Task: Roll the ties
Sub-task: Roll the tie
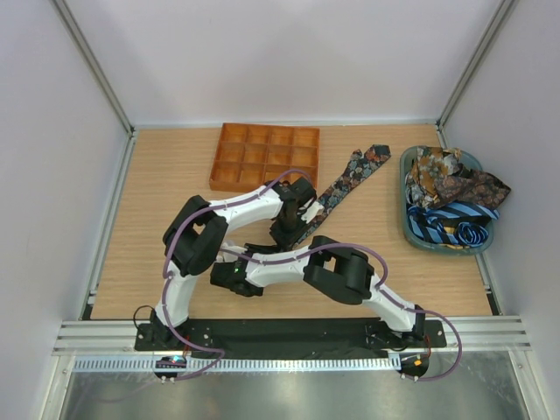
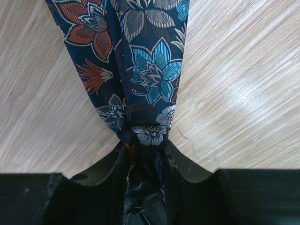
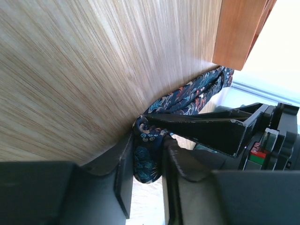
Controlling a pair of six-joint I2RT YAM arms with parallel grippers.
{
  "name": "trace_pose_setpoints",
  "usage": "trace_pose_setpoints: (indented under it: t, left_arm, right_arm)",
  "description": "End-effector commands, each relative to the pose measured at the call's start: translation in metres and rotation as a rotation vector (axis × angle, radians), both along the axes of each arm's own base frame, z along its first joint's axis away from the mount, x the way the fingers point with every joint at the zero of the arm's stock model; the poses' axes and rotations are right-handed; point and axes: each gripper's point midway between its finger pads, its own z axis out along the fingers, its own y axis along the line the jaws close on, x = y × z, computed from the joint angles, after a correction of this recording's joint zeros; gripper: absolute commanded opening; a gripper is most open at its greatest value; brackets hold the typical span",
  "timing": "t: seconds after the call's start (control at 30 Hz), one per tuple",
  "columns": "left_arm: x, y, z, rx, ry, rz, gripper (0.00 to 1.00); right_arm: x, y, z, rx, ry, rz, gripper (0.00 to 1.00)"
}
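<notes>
A dark floral tie [image 1: 350, 175] lies diagonally on the wooden table from the back middle towards the arms. In the left wrist view my left gripper [image 2: 143, 147] is shut on the tie [image 2: 150, 70], which stretches away flat in front of it. In the right wrist view my right gripper [image 3: 149, 140] is shut on the small rolled-up end [image 3: 147, 159] of the same tie, right beside the left gripper's finger [image 3: 206, 131]. From above, the left gripper [image 1: 289, 234] and the right gripper [image 1: 267, 254] meet at the tie's near end, which the arms hide.
An orange gridded tray [image 1: 265, 157] stands at the back, left of the tie, and its corner shows in the right wrist view [image 3: 236, 33]. A teal basket [image 1: 408, 219] at the right holds several more ties [image 1: 455, 184], floral and blue-striped. White walls enclose the table.
</notes>
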Motion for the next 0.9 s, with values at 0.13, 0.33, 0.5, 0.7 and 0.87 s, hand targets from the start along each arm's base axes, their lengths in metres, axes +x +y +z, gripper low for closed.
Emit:
trace_pose_setpoints:
  t: [0.13, 0.33, 0.5, 0.7, 0.87]
  left_arm:
    - [-0.004, 0.004, 0.015, -0.001, 0.009, 0.014, 0.42]
    - [0.012, -0.001, 0.035, -0.039, -0.094, 0.023, 0.52]
    - [0.029, -0.012, 0.06, -0.122, -0.206, 0.05, 0.76]
    - [0.052, -0.017, 0.098, -0.199, -0.363, 0.099, 0.77]
    - [0.066, -0.001, 0.129, -0.242, -0.505, 0.191, 0.78]
  right_arm:
    - [-0.008, -0.006, -0.025, 0.056, 0.117, -0.048, 0.22]
    - [-0.011, -0.003, -0.021, 0.112, 0.12, -0.038, 0.22]
    - [-0.015, 0.001, -0.011, 0.174, 0.13, -0.028, 0.22]
    - [-0.019, 0.007, -0.002, 0.259, 0.151, -0.013, 0.21]
    - [-0.024, 0.014, 0.006, 0.367, 0.189, 0.011, 0.21]
